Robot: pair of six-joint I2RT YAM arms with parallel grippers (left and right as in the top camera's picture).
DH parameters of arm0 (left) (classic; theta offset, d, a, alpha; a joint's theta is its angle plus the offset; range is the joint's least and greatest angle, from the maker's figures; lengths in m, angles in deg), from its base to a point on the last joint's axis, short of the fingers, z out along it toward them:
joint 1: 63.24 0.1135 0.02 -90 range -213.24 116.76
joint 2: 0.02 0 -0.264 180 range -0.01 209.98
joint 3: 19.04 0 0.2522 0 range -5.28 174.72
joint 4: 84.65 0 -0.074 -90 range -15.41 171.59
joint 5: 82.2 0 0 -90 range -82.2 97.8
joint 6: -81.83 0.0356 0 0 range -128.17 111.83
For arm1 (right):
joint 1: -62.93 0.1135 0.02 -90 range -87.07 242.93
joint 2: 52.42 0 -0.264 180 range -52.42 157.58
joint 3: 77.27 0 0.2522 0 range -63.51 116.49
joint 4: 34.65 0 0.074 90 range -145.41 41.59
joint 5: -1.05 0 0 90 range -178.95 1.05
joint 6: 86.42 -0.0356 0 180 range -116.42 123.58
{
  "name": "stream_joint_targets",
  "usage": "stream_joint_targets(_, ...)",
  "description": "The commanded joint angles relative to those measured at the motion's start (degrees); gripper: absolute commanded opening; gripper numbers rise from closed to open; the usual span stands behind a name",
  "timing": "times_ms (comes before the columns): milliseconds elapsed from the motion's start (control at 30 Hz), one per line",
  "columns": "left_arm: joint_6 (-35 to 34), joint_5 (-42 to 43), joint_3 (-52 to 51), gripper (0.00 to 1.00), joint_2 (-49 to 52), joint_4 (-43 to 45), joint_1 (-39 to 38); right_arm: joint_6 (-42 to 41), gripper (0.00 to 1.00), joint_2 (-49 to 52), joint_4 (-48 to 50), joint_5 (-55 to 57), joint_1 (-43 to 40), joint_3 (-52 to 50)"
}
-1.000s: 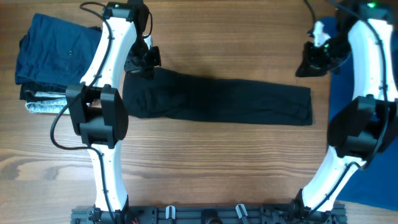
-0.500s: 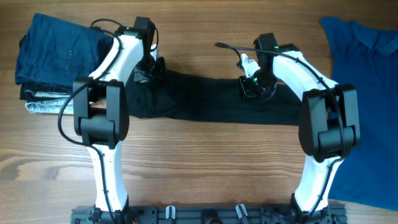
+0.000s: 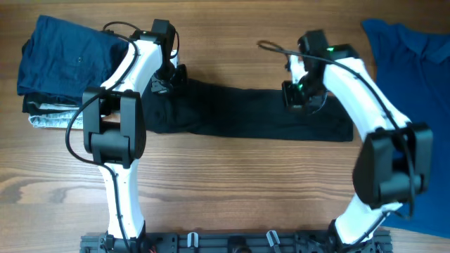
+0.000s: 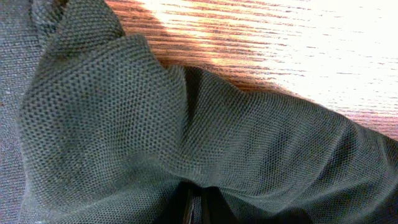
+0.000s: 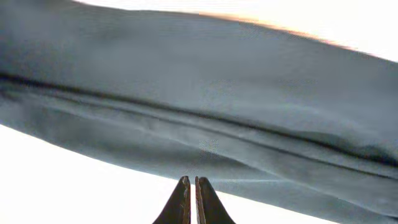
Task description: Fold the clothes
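Observation:
The black shirt (image 3: 239, 112) lies folded into a long strip across the middle of the table. My left gripper (image 3: 171, 79) is at the strip's top left end, shut and pressing down on the black mesh fabric (image 4: 124, 112), not gripping it. My right gripper (image 3: 301, 98) is over the strip's right part. In the right wrist view that gripper (image 5: 191, 182) is shut with nothing between its fingers, and the black shirt (image 5: 217, 99) runs across just beyond the tips. A bright blue shirt (image 3: 411, 84) lies spread at the right edge.
A stack of folded dark blue and grey clothes (image 3: 63, 70) sits at the back left, just beside the left arm. Bare wooden table (image 3: 232, 183) stretches in front of the strip. The arm bases and a rail stand along the front edge (image 3: 232, 242).
My right arm swung in from the far right, over the blue shirt, to the black strip, then shifted slightly right. The left gripper settled a little onto the strip's left end and stayed.

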Motion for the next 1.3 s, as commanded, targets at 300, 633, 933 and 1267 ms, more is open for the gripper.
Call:
stream_joint_targets(300, -0.72, 0.44, -0.66, 0.09, -0.74, 0.42, -0.11, -3.37, 0.04, 2.38, 20.65, 12.48, -1.11, -16.74)
stream_joint_targets(633, -0.72, 0.44, -0.66, 0.09, -0.74, 0.39, -0.11, -11.32, 0.04, 2.38, 4.63, 18.25, -1.14, -17.03)
stream_joint_targets(933, -0.72, 0.44, -0.66, 0.11, -0.74, 0.83, -0.04, -13.68, 0.04, -11.63, 0.79, 17.18, -1.81, -13.73)
stream_joint_targets(1267, -0.72, 0.44, -0.63, 0.11, -0.74, 1.46, -0.04, -12.55, 0.04, -9.53, 17.88, 16.79, -11.28, -30.6)
